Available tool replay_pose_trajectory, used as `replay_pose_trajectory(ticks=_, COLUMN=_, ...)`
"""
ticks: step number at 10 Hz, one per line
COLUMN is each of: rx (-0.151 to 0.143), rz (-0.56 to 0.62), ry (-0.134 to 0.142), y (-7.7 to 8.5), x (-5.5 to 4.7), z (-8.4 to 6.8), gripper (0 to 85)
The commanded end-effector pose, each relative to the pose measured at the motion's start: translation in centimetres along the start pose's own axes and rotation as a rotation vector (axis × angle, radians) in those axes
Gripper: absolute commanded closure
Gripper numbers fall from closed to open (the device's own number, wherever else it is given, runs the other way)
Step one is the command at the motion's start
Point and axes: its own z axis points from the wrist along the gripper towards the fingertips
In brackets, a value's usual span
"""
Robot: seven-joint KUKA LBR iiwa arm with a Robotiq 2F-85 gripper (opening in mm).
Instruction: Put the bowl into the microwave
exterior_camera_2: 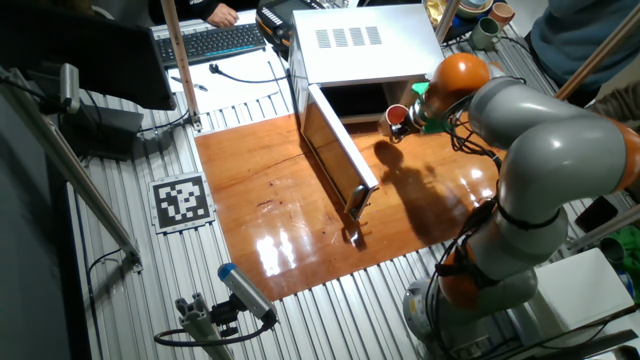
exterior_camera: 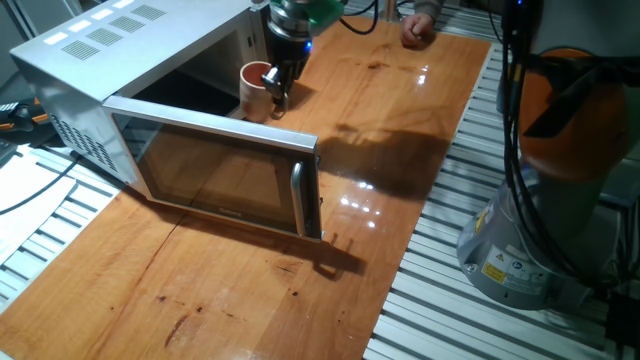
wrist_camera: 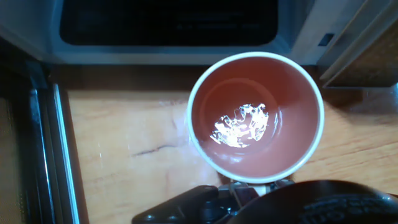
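The wooden counter (exterior_camera: 400, 120) carries the microwave (exterior_camera: 100, 60), a big silver-white box with vent slots on its top. Its dark glass door (exterior_camera: 215, 175) stands swung open, with the vertical bar handle (exterior_camera: 297, 198) at the free edge, so the dark cavity is exposed. The grey and orange arm (exterior_camera_2: 540, 130) reaches over the counter to the front of this opening. The bowl (exterior_camera: 254, 88) is just outside the cavity, near the open door, its reddish-brown inside facing up. The end effector (exterior_camera: 276, 92) is pinching the bowl by the handle. The bowl is held clear of the counter.
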Motion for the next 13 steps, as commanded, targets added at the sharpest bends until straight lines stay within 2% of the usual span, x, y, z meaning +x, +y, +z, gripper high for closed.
replay_pose_trajectory(ticks=1, rx=0.000, rz=-0.002, ry=-0.002, y=0.0, x=-0.3, z=0.1, gripper=85.0)
replay_pose_trajectory(ticks=4, rx=-0.015, rz=0.001, ry=-0.003, y=0.3, x=-1.4, z=1.1, gripper=85.0)
replay_pose_trajectory(ticks=6, rx=-0.014, rz=0.002, ry=-0.005, y=0.3, x=-1.9, z=1.4, gripper=85.0)
replay_pose_trajectory(ticks=11, rx=-0.017, rz=0.001, ry=0.001, y=0.4, x=-1.8, z=1.4, gripper=85.0)
replay_pose_trajectory(ticks=13, rx=-0.014, rz=-0.006, ry=0.012, y=0.4, x=-1.8, z=1.4, gripper=85.0)
